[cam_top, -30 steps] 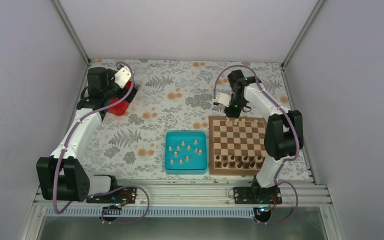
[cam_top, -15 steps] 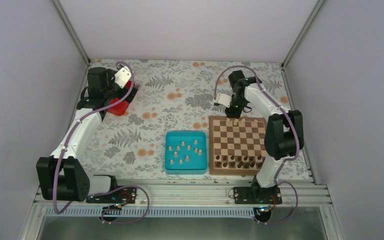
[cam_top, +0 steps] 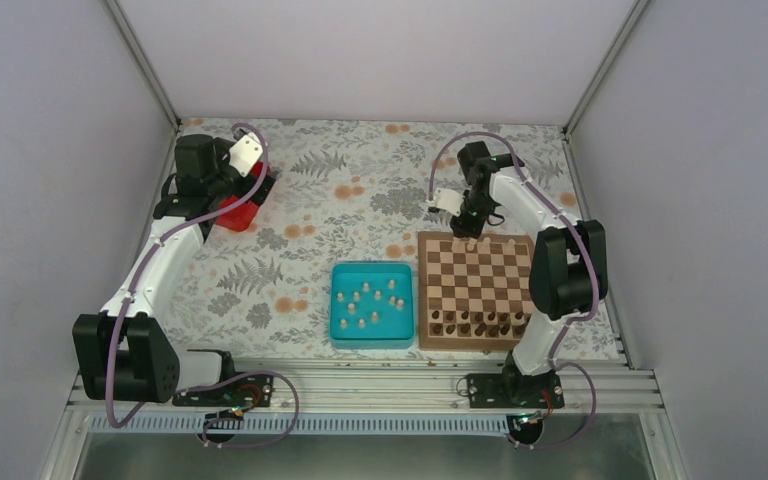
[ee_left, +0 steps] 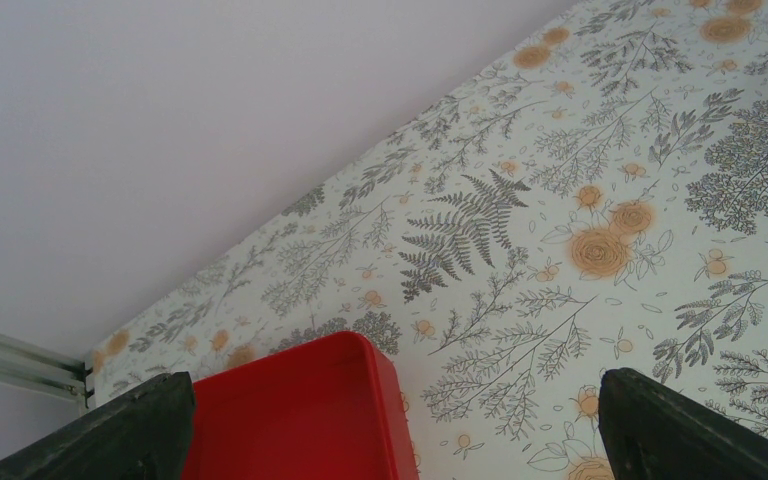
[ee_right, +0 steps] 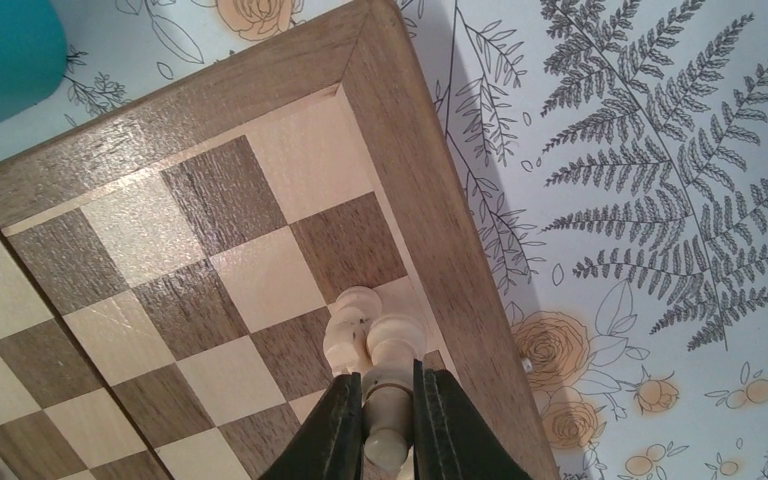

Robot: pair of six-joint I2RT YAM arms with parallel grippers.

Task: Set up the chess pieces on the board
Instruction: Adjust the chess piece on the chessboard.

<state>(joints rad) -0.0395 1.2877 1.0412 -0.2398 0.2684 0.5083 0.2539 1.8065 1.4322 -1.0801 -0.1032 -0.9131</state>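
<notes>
Little moved, wrist view alone shows right gripper [ee_right: 387, 392] clamping chess piece [ee_right: 392, 340], left gripper [ee_left: 392, 385] apart

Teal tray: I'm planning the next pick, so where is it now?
In the top view the teal tray lies just left of the chessboard, holding pale pieces, on the near half of the table.

Between the right jaws stands a piece [ee_right: 392, 350], over the far edge of the board [cam_top: 475, 275]; a second piece [ee_right: 352, 315] just beside it; tray [cam_top: 371, 272] nearer, leftward.
</notes>
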